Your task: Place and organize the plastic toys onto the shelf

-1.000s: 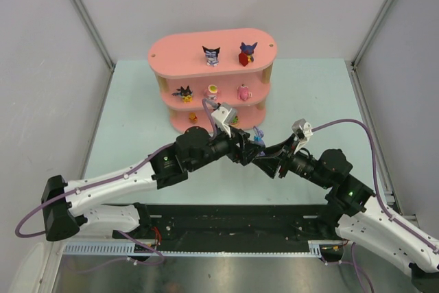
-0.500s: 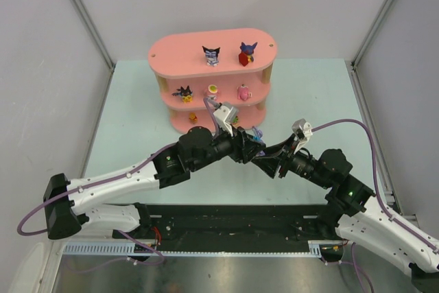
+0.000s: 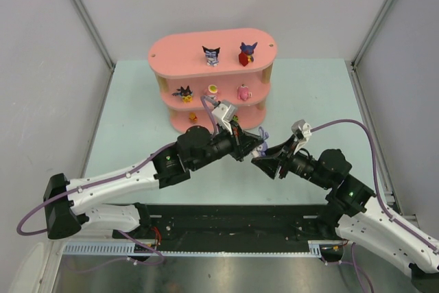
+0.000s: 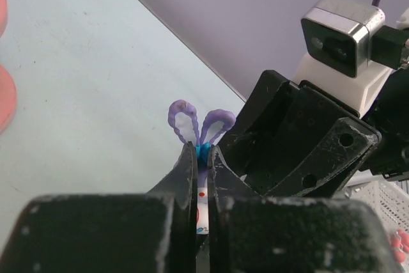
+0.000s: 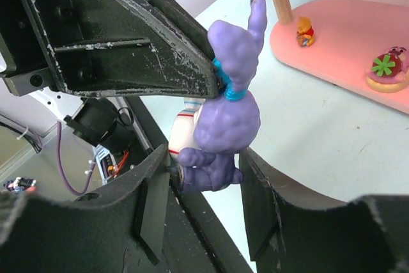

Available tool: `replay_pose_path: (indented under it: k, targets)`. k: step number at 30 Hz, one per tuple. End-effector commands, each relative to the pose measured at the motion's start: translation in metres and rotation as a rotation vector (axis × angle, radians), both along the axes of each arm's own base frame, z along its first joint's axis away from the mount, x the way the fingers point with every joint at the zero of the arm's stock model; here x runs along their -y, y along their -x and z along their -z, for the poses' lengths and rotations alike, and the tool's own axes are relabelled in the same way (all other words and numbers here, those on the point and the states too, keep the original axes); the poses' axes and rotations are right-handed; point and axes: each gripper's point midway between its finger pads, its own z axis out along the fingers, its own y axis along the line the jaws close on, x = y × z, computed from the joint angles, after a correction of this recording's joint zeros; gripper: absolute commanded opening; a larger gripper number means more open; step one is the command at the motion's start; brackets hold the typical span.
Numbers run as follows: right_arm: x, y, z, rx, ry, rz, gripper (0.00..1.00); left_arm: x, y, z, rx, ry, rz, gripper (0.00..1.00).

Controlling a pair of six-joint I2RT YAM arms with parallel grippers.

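**A:** What do we have, left to right?

**B:** From the left, the left arm stretches across the pale bench (image 3: pixel 137 101) to the front of the pink shelf (image 3: pixel 171 56). The left fingers (image 4: pixel 186 183) are pinched narrow on the blue-purple rabbit (image 5: pixel 227 116), at the blue collar just under its ears. The toy hangs in the air, roughly upright, near the shelf's bottom board. On the right, the right fingers (image 5: pixel 261 202) stand about half spread around the rabbit's lower body, with the pads against both flanks as far as we can tell.

**A:** So both arms hold it. How do we hand it over well?

**B:** We judge the left hold to be slim. It grips only a thin neck, so the toy may swivel. We keep the left arm motionless and spread the right fingers fully. Then we draw them straight back along their own line, so they miss the feet.

**A:** And the placing?

**B:** The top board carries a black-eared toy (image 3: pixel 211 54) and a red-purple toy (image 3: pixel 247 53) on its middle and right. Its left end shows bare pink. We lower the rabbit there upright, well apart from its neighbours. We let go only once its feet rest flat on the board.
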Motion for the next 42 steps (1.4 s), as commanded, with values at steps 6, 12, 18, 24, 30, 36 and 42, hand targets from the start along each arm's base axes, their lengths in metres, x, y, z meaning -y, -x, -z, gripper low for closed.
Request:
replay_pose_path:
  k: [6, 12, 18, 24, 30, 36, 42]
  targets:
    - [0.006, -0.001, -0.040, 0.094, -0.077, 0.023, 0.00, 0.001, 0.004, -0.012, 0.002, 0.033, 0.011, 0.00]
    - [0.006, -0.001, -0.039, 0.092, -0.077, 0.024, 0.00, 0.000, 0.006, -0.011, 0.004, 0.038, 0.017, 0.30]
    - [0.007, 0.000, -0.039, 0.095, -0.076, 0.026, 0.00, -0.001, 0.009, -0.011, 0.003, 0.041, 0.027, 0.58]
    - [0.007, 0.000, -0.041, 0.097, -0.082, 0.023, 0.00, 0.003, 0.010, -0.005, -0.009, 0.037, 0.041, 0.61]
    - [0.006, 0.001, -0.042, 0.099, -0.085, 0.017, 0.00, 0.012, 0.012, -0.003, -0.019, 0.037, 0.056, 0.61]
    - [0.006, 0.002, -0.042, 0.098, -0.085, 0.013, 0.00, 0.018, 0.011, -0.003, -0.022, 0.028, 0.065, 0.61]
    - [0.007, 0.002, -0.042, 0.101, -0.087, 0.012, 0.00, 0.021, 0.010, -0.001, -0.027, 0.024, 0.063, 0.59]
